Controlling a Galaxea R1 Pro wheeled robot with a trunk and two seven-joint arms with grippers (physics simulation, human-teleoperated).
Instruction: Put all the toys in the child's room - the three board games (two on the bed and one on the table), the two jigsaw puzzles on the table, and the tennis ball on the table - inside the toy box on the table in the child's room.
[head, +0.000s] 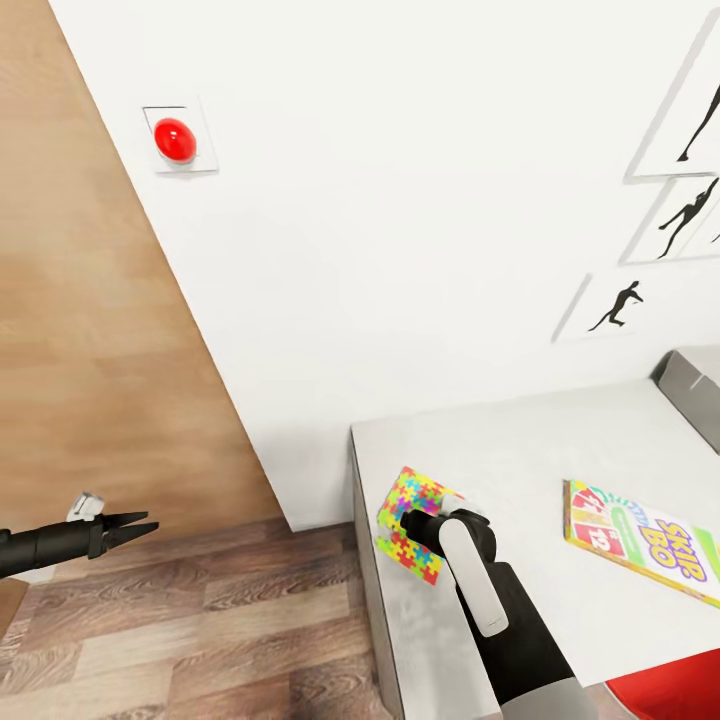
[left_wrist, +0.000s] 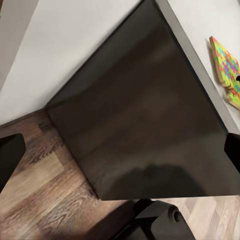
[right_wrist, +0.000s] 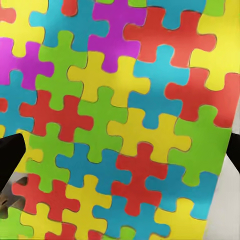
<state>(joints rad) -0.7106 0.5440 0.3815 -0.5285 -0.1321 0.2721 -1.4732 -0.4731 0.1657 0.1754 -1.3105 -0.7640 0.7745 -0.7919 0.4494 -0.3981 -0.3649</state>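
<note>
Where table (head: 520, 440) ends, right claw (head: 418, 525) grips tilted jigsaw puzzle (head: 415, 520).

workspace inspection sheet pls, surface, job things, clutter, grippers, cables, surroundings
surface: light-grey table, mostly bare, its dark end panel facing the left wrist camera.
job's things: jigsaw puzzle at the table's corner edge, tilted up off the top; yellow, green and red board game lying flat further right.
clutter: nothing seen.
grippers: right gripper is at the puzzle, whose face sits close to the right wrist camera; whether it grips cannot be told. left gripper is out over the wood floor, fingers wide apart, holding nothing.
cables: nothing seen.
surroundings: white wall with a red button and black silhouette pictures; part of something red beside the table.
</note>
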